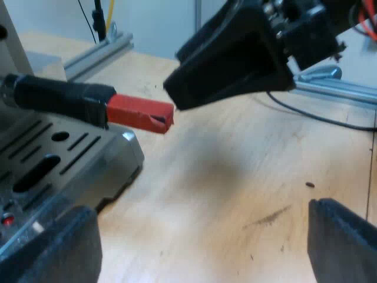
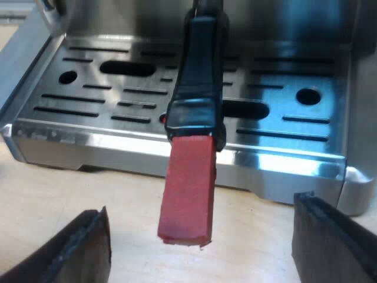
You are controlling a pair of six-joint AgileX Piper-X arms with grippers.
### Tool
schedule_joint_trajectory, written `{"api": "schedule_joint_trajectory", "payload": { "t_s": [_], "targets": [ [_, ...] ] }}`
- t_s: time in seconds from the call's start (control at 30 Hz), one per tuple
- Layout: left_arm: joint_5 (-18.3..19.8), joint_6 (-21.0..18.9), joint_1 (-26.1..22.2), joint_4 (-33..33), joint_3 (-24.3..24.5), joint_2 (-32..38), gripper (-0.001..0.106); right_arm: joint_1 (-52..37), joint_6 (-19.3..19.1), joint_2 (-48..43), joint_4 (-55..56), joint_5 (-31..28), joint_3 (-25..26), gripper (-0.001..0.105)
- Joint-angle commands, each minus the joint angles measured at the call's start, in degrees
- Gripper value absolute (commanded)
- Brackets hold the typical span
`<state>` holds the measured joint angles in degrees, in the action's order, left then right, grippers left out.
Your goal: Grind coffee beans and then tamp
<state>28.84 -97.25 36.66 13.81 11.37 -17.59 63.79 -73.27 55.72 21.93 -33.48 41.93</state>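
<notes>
Left gripper (image 1: 203,239): fingers (image 1: 53,250) spread wide, nothing between them but bare table (image 1: 235,177); right gripper (image 2: 203,242): fingers (image 2: 76,250) likewise spread wide, gripping nothing; the red end (image 2: 187,188) of the holder's handle (image 2: 197,76) lies in the gap between the right fingers, touching neither; in the left wrist view the right gripper's black body points at that red end, its tip just beside it; whether the two touch there cannot be determined. Handle: dark, glossy black covering, terminating in a rectangular red block with a rough, slightly chipped tip; it projects level from the front of the espresso machine (image 2: 330,35), above the drip tray (image 2: 283,135), with the red block reaching out past the tray's front edge over the table. Drip tray: brushed metal, with long slots and round holes. Table: pale wood; a small dark speck (image 1: 310,184) lies on it, well apart from the handle; an aluminium rail (image 1: 97,50) runs along the table beyond the machine.
</notes>
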Motion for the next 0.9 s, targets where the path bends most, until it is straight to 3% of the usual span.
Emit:
{"api": "schedule_joint_trajectory", "payload": {
  "t_s": [0.03,0.47,0.9],
  "targets": [
    [0.35,-0.58,0.19,-2.03,0.45,-0.08,0.073,-1.85,0.07,0.05,0.18,3.24,0.66,0.065],
    [0.06,-0.58,0.19,-2.17,0.45,-0.08,0.073,-2.49,-2.06,7.58,0.18,3.57,4.65,0.065],
    [0.17,-0.58,0.19,-1.76,0.45,-0.08,0.073,-8.36,-2.1,11.86,-3.81,6.44,4.56,0.065]
  ]
}}
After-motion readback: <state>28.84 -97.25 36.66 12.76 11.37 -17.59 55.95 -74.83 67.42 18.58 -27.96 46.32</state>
